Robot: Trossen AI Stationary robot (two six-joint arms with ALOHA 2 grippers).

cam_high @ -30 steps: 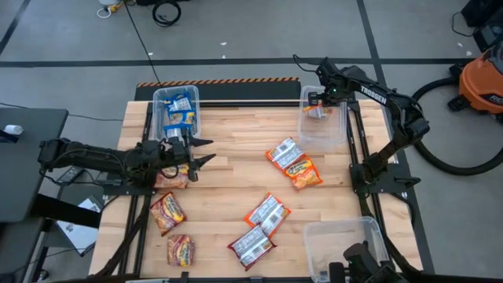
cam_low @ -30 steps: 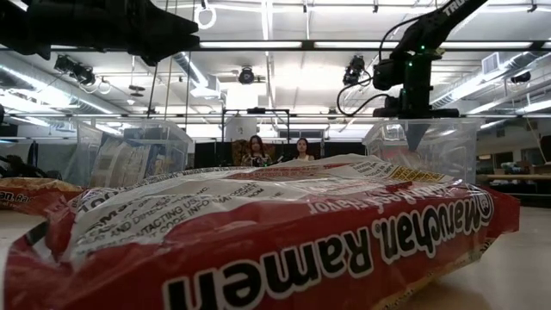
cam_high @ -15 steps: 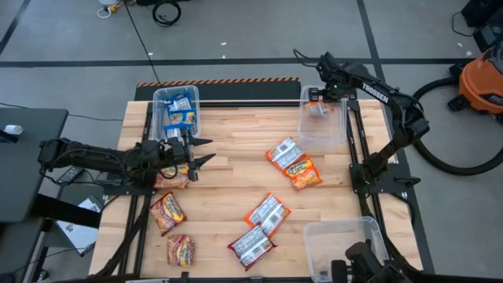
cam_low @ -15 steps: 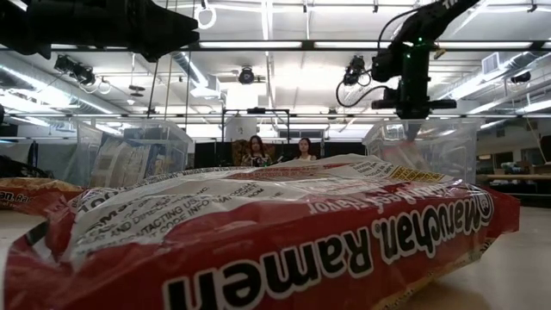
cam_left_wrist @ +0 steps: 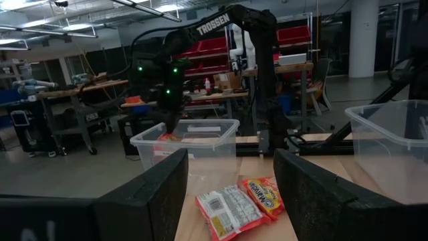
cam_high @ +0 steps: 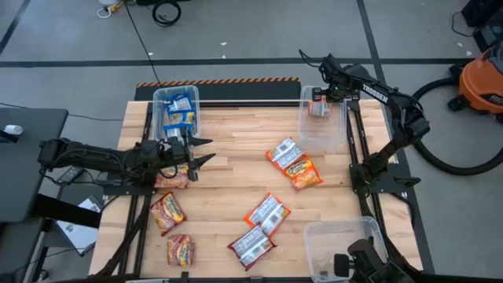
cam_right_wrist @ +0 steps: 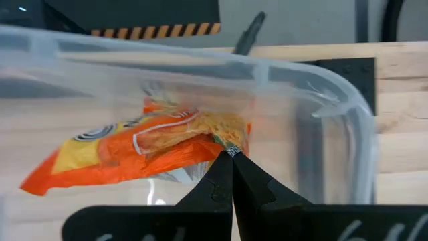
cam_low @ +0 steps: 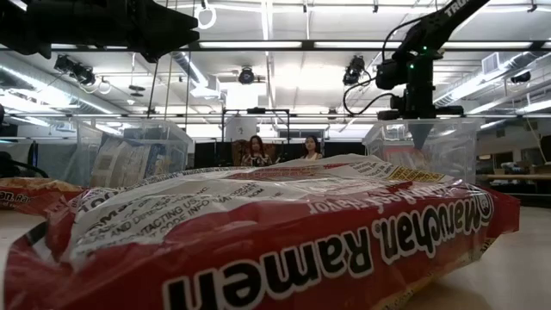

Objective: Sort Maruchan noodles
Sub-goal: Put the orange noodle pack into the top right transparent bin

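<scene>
Jaws together on your right gripper, pinching the edge of an orange noodle packet over the far right clear bin; your left gripper waits with jaws apart beside the far left bin, other packets lying loose on the wooden table

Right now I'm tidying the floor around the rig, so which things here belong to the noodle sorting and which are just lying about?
Part of the job:
- noodle packets loose on the table
- orange packet pinched in the right gripper over the far right bin
- blue packets in the far left bin
- near bin
- left gripper, open, waiting

Lying about:
- orange vacuum
- floor cables
</scene>
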